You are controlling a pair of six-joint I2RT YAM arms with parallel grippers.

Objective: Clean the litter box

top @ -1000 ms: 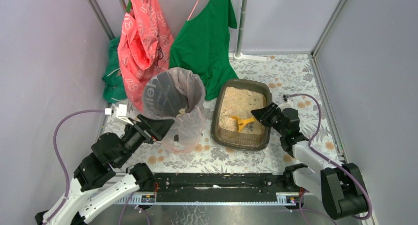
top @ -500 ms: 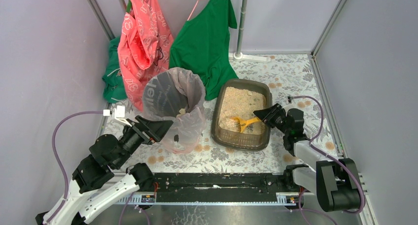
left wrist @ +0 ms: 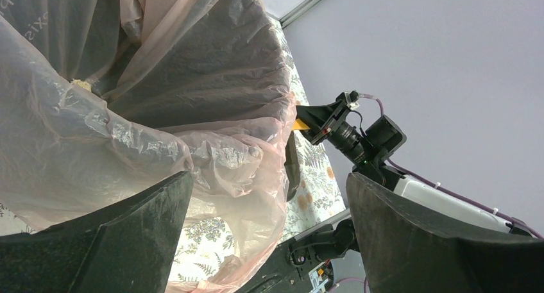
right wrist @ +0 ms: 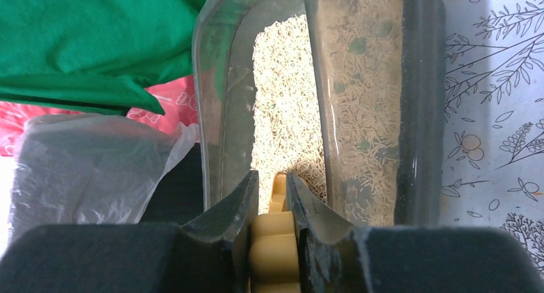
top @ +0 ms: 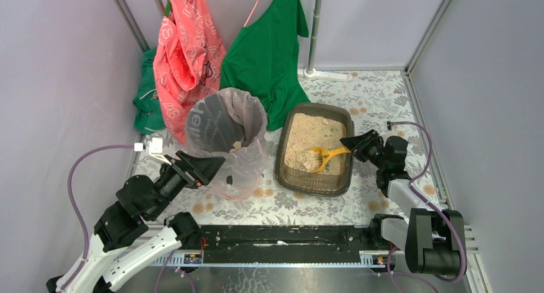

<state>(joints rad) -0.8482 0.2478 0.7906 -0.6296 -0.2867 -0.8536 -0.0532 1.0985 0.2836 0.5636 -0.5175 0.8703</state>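
A floral-printed surface [top: 378, 91] sits boxed in by lilac walls [top: 481, 81]. The shallow dark brown-grey plastic litter box [top: 312, 186], filled with beige litter, lies right of centre. Its left rim is just beside a round bin lined with a clear plastic bag [top: 247, 168], and a hanging green shirt [top: 266, 49] reaches its far corner. Bare surface shows to the box's right and behind it.

The right end effector [top: 350, 147] is over the box's right rim, clamped on a small yellow slotted scoop [top: 323, 156]. The left end effector [top: 213, 167] is spread apart at the bag's near side.
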